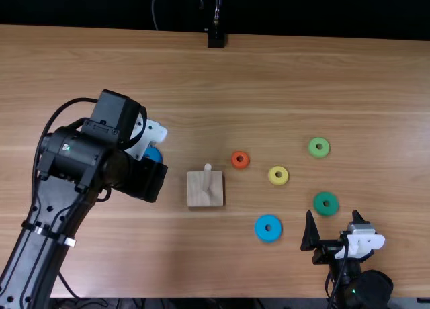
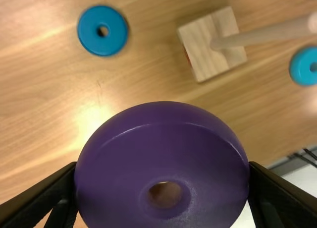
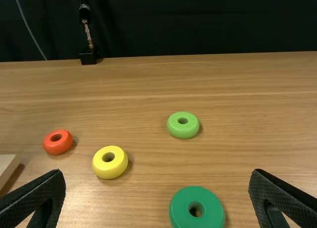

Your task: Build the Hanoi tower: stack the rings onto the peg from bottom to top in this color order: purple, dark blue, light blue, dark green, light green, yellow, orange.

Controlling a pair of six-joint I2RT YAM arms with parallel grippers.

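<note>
So closest to the near edge you've got the right tool [image 1: 333,218], fingers spread apart with nothing between them. A blue ring [image 1: 269,228] sits over at its nine o'clock, more or less, and the dark green ring [image 1: 326,203] is just beyond its fingertips.

A bit farther in is the bit that matters: the left tool [image 2: 162,167] is clamped on the purple ring [image 2: 163,129], one finger on each side of the rim. It's out at about nine o'clock from the peg [image 1: 207,178], so the peg is at roughly three o'clock from the tool, fairly near. The peg stands straight up out of its wooden block [image 1: 205,196]. Left arm is way nearer, so imo it's its job: slide over toward three, line the hole up with that upright axis, then lower. I can't tell if the ring is level, and a tilted one could snag on the tip.

Going farther across the desk [image 1: 282,80], from the peg: yellow ring [image 1: 278,180] nearly three o'clock, orange ring [image 1: 240,154] between one and two, other blue ring [image 2: 89,32] around ten, light green ring [image 1: 312,147] past two.
</note>
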